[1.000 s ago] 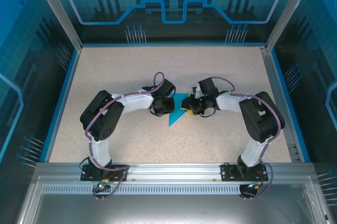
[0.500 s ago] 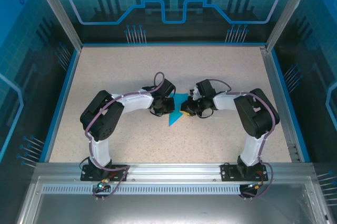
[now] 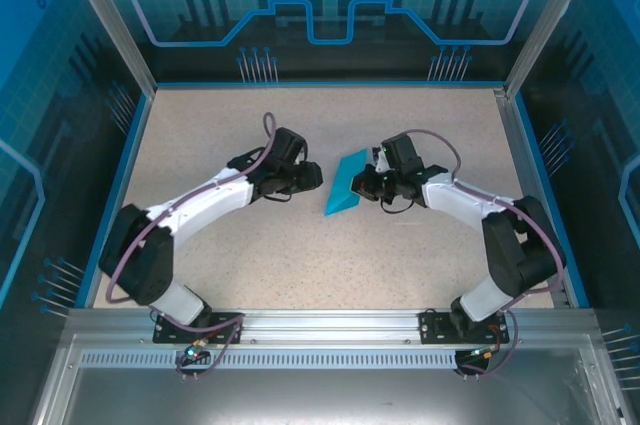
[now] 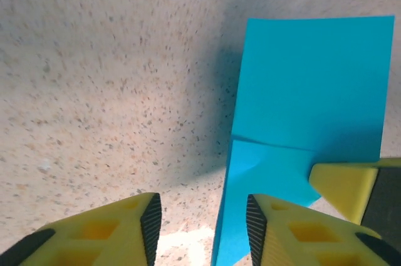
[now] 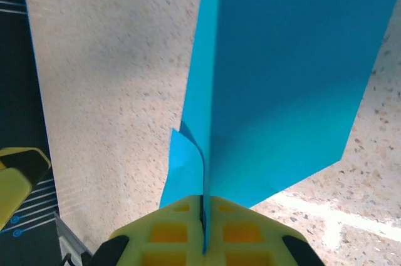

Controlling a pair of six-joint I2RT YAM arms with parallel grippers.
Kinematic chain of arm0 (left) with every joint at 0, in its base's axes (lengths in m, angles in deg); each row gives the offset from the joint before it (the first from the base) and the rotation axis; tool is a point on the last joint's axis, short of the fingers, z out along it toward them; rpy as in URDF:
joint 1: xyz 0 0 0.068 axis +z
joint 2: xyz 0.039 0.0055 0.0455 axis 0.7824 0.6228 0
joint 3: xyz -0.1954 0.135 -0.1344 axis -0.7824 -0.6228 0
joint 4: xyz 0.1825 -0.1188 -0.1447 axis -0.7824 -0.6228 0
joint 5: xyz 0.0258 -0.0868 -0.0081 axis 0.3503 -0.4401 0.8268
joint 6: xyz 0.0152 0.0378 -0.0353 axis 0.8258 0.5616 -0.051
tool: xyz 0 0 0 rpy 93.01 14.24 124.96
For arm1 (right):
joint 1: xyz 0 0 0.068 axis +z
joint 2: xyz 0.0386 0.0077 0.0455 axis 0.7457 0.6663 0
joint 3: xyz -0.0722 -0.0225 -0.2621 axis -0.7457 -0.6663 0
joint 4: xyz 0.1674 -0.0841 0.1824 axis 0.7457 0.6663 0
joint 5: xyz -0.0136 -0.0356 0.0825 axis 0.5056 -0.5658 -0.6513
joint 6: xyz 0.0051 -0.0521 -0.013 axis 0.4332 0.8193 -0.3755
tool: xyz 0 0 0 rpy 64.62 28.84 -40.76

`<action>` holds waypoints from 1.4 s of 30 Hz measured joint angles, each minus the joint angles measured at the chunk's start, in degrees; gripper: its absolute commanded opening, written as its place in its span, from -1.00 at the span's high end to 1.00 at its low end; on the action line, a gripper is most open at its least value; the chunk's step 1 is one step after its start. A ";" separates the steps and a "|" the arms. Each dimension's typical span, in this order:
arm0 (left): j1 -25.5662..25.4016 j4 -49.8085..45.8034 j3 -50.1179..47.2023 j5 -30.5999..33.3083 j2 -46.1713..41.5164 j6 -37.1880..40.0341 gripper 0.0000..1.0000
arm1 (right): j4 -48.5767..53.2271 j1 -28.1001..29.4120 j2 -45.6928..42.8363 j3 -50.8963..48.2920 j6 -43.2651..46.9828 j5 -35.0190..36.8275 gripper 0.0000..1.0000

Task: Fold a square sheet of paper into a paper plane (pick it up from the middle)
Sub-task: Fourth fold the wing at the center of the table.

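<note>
The square sheet of paper is now a folded cyan-blue paper plane [image 3: 345, 185], held tilted in the air above the table's middle. My right gripper [image 3: 363, 185] is shut on its lower fold. In the right wrist view the paper plane [image 5: 282, 78] rises from between the closed yellow jaws of the right gripper [image 5: 203, 219], one small flap curling left. My left gripper [image 3: 312, 177] sits just left of the paper, apart from it. In the left wrist view the left gripper [image 4: 203, 228] is open, with speckled table between its fingers and the paper plane [image 4: 307, 91] ahead to the right.
The speckled beige table [image 3: 230, 125] is ringed by a blue rim and glass walls. An aluminium rail [image 3: 320, 330] with both arm bases runs along the near edge. A yellow finger of the right gripper [image 4: 341, 181] shows beside the paper.
My left gripper has opened, let go of the paper and drawn back to the left. My right gripper has shut on the paper and lifted it off the table, slightly farther back.
</note>
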 measured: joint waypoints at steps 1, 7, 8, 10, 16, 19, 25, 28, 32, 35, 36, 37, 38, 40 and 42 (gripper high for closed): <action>0.11 0.61 -0.72 0.13 -1.31 0.83 -0.26 | 0.35 0.33 -0.46 0.35 -0.31 0.96 0.95; 0.15 7.67 -7.23 -0.96 -4.59 6.97 -0.61 | 1.53 4.55 -0.55 1.57 -5.42 6.82 0.96; 0.15 9.05 -8.72 -1.51 -4.70 7.87 -0.61 | 1.46 5.35 -0.09 1.79 -6.75 7.56 0.96; 0.13 12.13 -11.69 -2.45 -4.83 9.77 -0.60 | 1.29 6.45 1.44 2.49 -9.40 8.39 0.98; -0.66 21.51 -19.47 -3.72 -4.59 15.98 -0.61 | 0.87 7.26 7.13 3.34 -17.03 10.29 0.98; -2.21 26.67 -22.62 -3.76 -3.91 19.30 -0.61 | 0.96 7.26 8.02 3.34 -19.78 10.86 0.98; -4.72 34.42 -26.01 -4.70 -1.70 26.53 -0.51 | 2.62 7.26 8.04 3.52 -22.84 11.08 0.98; -5.42 37.97 -26.18 -5.70 0.35 30.62 -0.45 | 4.81 7.26 8.04 4.46 -23.89 11.10 0.98; -6.78 42.10 -26.71 -5.88 2.49 35.39 -0.28 | 6.58 7.26 8.09 6.14 -24.94 11.04 0.99; -7.04 45.94 -27.47 -5.90 4.39 38.03 -0.19 | 7.30 7.26 8.50 7.13 -25.53 10.62 1.00; -7.04 47.23 -27.89 -5.88 4.98 38.75 -0.15 | 7.48 7.26 8.83 7.43 -25.75 10.45 1.00; -7.06 48.15 -28.11 -5.88 5.55 39.19 -0.09 | 7.67 7.26 9.14 7.67 -25.97 10.34 1.00; -7.06 49.07 -28.22 -5.86 6.23 39.67 -0.04 | 7.82 7.23 9.53 7.89 -26.16 10.10 1.00; -7.06 50.75 -28.33 -5.86 7.52 40.52 0.07 | 8.09 7.23 10.05 8.02 -26.47 9.62 1.00; -7.06 52.17 -28.39 -5.86 8.44 40.92 0.17 | 8.52 7.23 10.45 8.02 -26.88 9.16 1.00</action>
